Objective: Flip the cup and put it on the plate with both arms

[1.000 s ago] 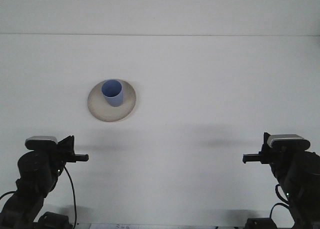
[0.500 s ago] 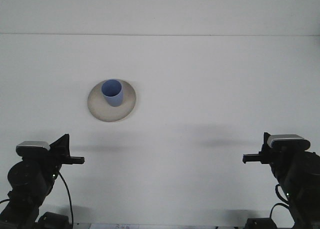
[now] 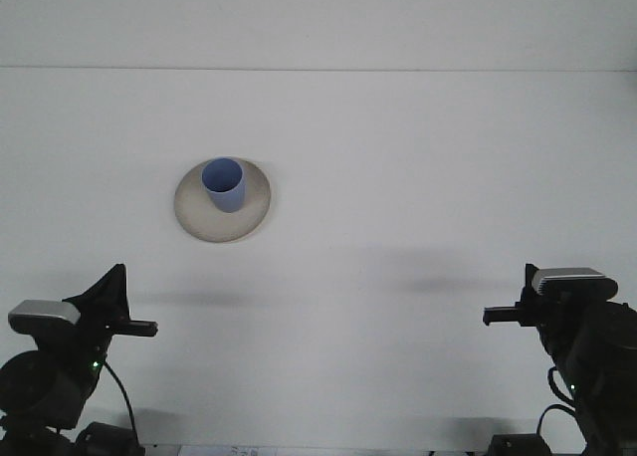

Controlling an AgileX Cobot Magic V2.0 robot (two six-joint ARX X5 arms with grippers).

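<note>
A blue cup (image 3: 224,184) stands upright, mouth up, on a beige round plate (image 3: 254,212) left of the table's middle. My left gripper (image 3: 144,327) sits low at the near left corner, well short of the plate and holding nothing. My right gripper (image 3: 493,316) sits low at the near right corner, far from the cup and holding nothing. Both point inward toward the table's middle.
The white table (image 3: 418,177) runs back to a white wall, with its far edge as a faint line. Soft shadows from the arms lie on the near part of the surface.
My left arm has drawn back to the left and downward toward the near corner. The right arm, the cup and the plate have not moved.
</note>
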